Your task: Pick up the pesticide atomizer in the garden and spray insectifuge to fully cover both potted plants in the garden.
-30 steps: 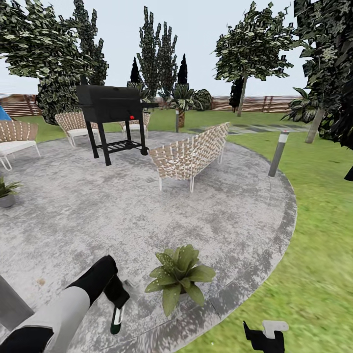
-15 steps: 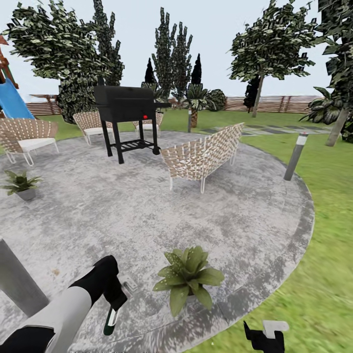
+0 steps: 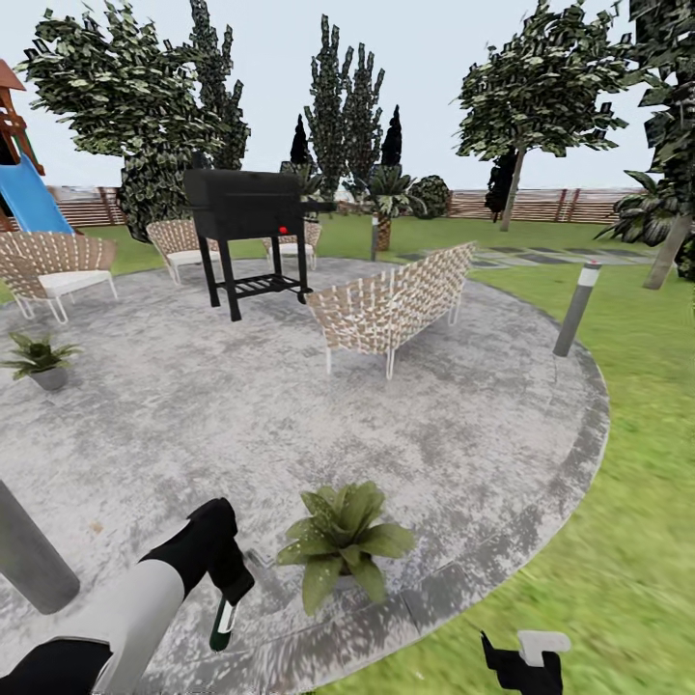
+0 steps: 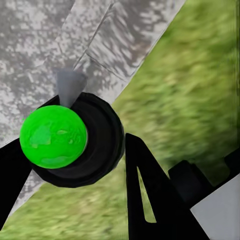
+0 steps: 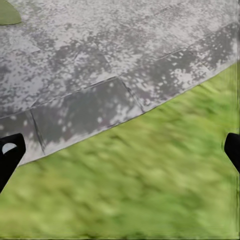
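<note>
In the head view my left gripper (image 3: 230, 589) is shut on the pesticide atomizer (image 3: 222, 623), a slim dark green bottle with a pale band, which hangs down over the grey patio (image 3: 193, 425). One potted plant (image 3: 338, 541) stands just right of it near the patio edge. The other potted plant (image 3: 39, 357) sits in a grey pot far off at the left. The left wrist view looks at the atomizer (image 4: 55, 137) end-on, a bright green cap on a black body between the dark fingers (image 4: 150, 200). My right gripper (image 3: 526, 661) is open over the lawn; its tips sit wide apart (image 5: 120, 152).
A black grill (image 3: 246, 208), a woven sofa (image 3: 386, 309) and woven chairs (image 3: 58, 270) stand at the back of the patio. A bollard light (image 3: 576, 309) is at the right rim, a grey post (image 3: 34, 555) at lower left. Lawn (image 3: 637, 502) lies right.
The head view swung left, then slightly back, bringing the far potted plant and a blue slide further in. The atomizer stays in my left gripper; the near plant now looks closer to it.
</note>
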{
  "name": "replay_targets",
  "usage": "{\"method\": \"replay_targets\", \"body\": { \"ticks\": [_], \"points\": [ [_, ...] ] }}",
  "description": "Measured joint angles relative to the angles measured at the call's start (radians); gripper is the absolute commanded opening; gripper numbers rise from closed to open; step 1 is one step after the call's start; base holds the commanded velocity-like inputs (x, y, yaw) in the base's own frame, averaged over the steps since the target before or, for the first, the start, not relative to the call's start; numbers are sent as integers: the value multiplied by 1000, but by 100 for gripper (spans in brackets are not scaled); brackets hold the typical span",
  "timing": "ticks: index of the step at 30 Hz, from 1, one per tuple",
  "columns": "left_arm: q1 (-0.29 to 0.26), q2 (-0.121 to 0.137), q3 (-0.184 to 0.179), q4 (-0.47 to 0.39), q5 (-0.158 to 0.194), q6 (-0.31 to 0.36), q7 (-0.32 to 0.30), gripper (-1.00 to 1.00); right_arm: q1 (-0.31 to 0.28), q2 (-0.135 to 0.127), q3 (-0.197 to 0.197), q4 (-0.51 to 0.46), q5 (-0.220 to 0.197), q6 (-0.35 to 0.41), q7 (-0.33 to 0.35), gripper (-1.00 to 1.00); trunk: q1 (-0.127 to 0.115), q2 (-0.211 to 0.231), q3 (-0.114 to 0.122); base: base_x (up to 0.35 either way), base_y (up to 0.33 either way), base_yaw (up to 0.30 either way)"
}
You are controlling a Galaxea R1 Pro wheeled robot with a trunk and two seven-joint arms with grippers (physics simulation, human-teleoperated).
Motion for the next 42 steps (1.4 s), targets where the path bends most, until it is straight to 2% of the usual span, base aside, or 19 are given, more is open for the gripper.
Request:
{"method": "replay_targets", "body": {
  "ticks": [7, 16, 17, 19, 20, 21, 22, 23, 25, 28, 36, 42],
  "points": [
    [0, 0, -1, 1, -3, 0, 0, -100, 0, 2, 0, 0, 0, 0, -1, 100, -1, 0, 0, 48, -247, 154],
    [-21, -1, -23, 0, -2, 0, -6, -100, 0, 2, 0, 0, 0, 2, -1, 100, -1, 0, 0, 159, -204, 200],
    [-22, 1, -49, 0, -2, 0, -8, -100, 0, 2, 0, 0, 0, 2, -1, 100, -1, 0, 0, 27, -20, 10],
    [-28, 3, -131, 0, 1, 0, -29, -100, 0, 2, 0, 0, 0, 2, -1, 100, 0, 0, 0, 11, -8, 4],
    [-38, 3, -152, 0, 2, 0, -52, -100, 0, 2, 0, 0, 0, 2, -1, 100, 0, 0, 0, 5, -3, 2],
    [-57, 3, -173, 0, 1, -2, -99, -100, 0, 2, 0, 0, 0, 2, -1, 100, 0, 0, 0, 2, -1, 1],
    [-86, 5, -194, 0, -6, -3, -174, -100, 0, 2, 0, 0, 0, 2, -1, 100, 0, 0, 0, 0, 0, 0],
    [-97, 5, -200, 0, -20, -3, -199, -100, 0, 2, 0, 0, 0, 2, -1, 100, 0, 0, 0, 0, 0, 0],
    [-102, 2, -204, 0, -55, -3, -219, -100, 0, 2, 0, 0, 0, 2, -1, 100, 0, 0, 0, 0, 0, 0],
    [-104, 3, -199, 0, -76, 0, -226, -100, 0, 3, 0, 0, 0, 2, -1, 100, 0, 0, 0, 0, 0, 0],
    [-106, 1, -196, 0, -70, 1, -227, -100, 0, 3, 0, 0, 0, 1, -1, 100, -1, 0, 0, 90, -95, 214],
    [-106, 1, -195, -2, -68, 1, -226, -100, 0, -3, -1, 1, -1, 0, -1, 100, 0, 0, 0, 119, -238, 49]
  ]
}}
